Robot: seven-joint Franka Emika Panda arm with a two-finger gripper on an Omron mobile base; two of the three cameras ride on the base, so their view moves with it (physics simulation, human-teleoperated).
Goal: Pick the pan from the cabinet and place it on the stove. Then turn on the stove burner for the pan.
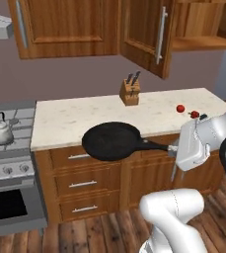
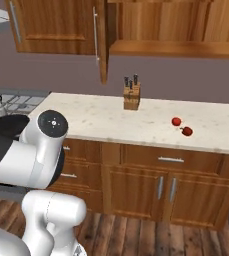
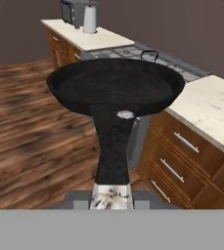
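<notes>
Stove cut off at the left edge, kettle on its grate. Pan held level in the air in front of the counter edge, gripper clamped on its handle tip; fingers mostly hidden. Knife block, 2 red items on counter. Cabinet door open above. Wood floor.

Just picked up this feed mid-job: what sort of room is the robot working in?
A home kitchen, rendered in simulation. A gas stove with a kettle stands beside a stone-topped counter bearing a knife block, with wooden wall cabinets above.
</notes>
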